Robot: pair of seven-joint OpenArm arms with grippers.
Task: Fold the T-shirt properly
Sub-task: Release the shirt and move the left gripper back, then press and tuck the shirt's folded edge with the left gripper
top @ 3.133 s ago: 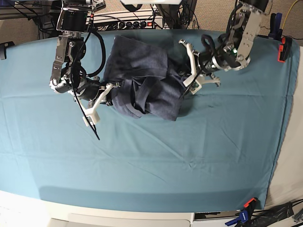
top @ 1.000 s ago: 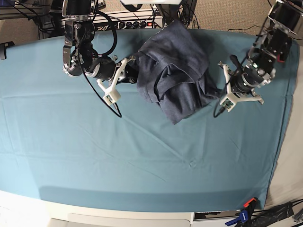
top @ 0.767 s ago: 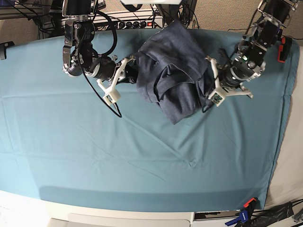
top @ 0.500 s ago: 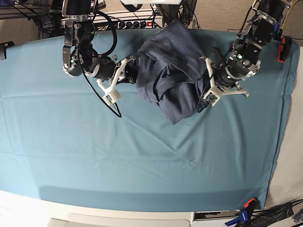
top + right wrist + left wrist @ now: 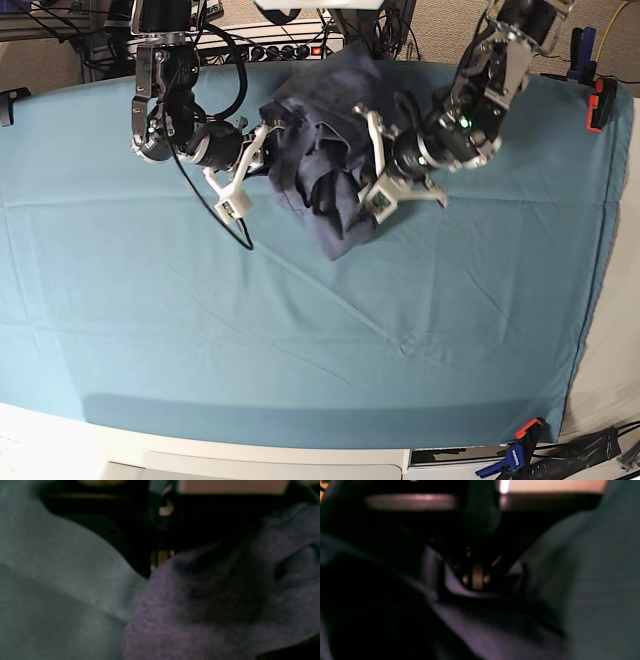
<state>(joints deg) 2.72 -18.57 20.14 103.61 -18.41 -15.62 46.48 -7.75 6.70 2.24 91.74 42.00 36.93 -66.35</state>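
A: Well, both sets of jaws are clenched — the right gripper (image 5: pixel 262 138) and left gripper (image 5: pixel 368 160) each pinch an edge of the T-shirt (image 5: pixel 322 170).
B: Where's it lying?
A: Bunched at the far middle of the teal cloth (image 5: pixel 300 340).
B: Handling?
A: Soft, light, floppy knit; better taken at hem corners or shoulders.

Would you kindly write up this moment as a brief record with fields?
garment: T-shirt, bunched in a heap, not flat
location: far middle of the teal table cloth
left claw: shut, pressed into the shirt's right edge as the base view shows it
right claw: shut, at the opposite edge
fold status: no neat fold yet
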